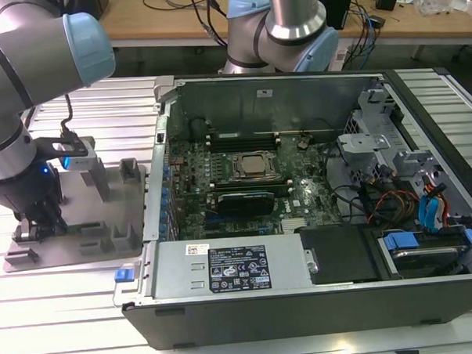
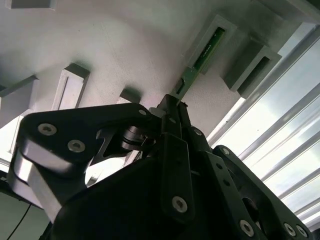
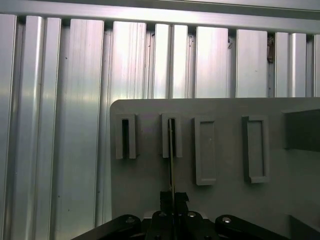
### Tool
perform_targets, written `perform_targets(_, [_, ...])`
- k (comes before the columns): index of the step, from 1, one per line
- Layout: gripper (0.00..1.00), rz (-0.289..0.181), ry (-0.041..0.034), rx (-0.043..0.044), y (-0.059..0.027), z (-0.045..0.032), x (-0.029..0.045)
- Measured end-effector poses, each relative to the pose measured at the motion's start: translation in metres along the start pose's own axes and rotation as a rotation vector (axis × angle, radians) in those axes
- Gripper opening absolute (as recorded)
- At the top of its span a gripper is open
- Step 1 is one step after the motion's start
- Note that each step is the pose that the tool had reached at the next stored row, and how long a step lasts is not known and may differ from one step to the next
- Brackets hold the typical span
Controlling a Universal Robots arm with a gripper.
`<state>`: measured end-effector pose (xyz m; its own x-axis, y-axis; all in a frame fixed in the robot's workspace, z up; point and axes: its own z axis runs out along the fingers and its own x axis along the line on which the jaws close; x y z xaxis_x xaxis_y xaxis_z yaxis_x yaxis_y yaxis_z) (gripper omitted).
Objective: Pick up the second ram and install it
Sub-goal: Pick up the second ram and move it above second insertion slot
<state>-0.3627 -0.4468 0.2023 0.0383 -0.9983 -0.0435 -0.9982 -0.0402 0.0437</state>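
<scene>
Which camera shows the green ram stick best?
The second wrist view: the second ram shows its green face, standing in a slot of the grey holder, the gripper shut on its end. The first wrist view shows it edge-on, a thin line. In the exterior view, by the gripper, it is too small to tell.

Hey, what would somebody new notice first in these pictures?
The open computer case dominates the exterior view, its motherboard exposed. At that view's left, the arm reaches down to a grey slotted holder. In the second wrist view, the gripper is shut on a green ram seated in one of the holder's slots.
</scene>
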Motion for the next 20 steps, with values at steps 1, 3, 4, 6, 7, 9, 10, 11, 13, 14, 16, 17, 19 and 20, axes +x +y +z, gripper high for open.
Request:
perform_targets(1, [0.11, 0.000, -0.0001, 0.0000, 0.0000, 0.0000, 0.0000])
perform_targets(3, [0.11, 0.000, 0.0000, 0.0001, 0.0000, -0.0006, 0.0000])
perform_targets(4, [0.11, 0.000, 0.0001, -0.0002, 0.0001, -0.0020, -0.0001])
perform_targets(6, [0.11, 0.000, 0.0001, -0.0001, 0.0003, -0.0066, -0.0003])
perform_targets(7, [0.11, 0.000, 0.0001, 0.0000, 0.0004, -0.0092, -0.0004])
perform_targets(9, [0.11, 0.000, 0.0001, 0.0000, 0.0006, -0.0147, -0.0006])
perform_targets(10, [0.11, 0.000, 0.0001, -0.0001, 0.0008, -0.0168, -0.0007])
perform_targets(11, [0.11, 0.000, 0.0001, 0.0000, 0.0009, -0.0196, -0.0009])
perform_targets(13, [0.11, 0.000, 0.0001, -0.0001, 0.0010, -0.0228, -0.0010])
perform_targets(14, [0.11, 0.000, 0.0001, 0.0000, 0.0011, -0.0240, -0.0010])
perform_targets(16, [0.11, 0.000, 0.0001, 0.0000, 0.0012, -0.0265, -0.0011])
perform_targets(17, [0.11, 0.000, 0.0001, 0.0001, 0.0012, -0.0270, -0.0012])
perform_targets(19, [0.11, 0.000, 0.0001, 0.0000, 0.0012, -0.0283, -0.0012])
perform_targets(20, [0.11, 0.000, 0.0001, -0.0001, 0.0013, -0.0293, -0.0012])
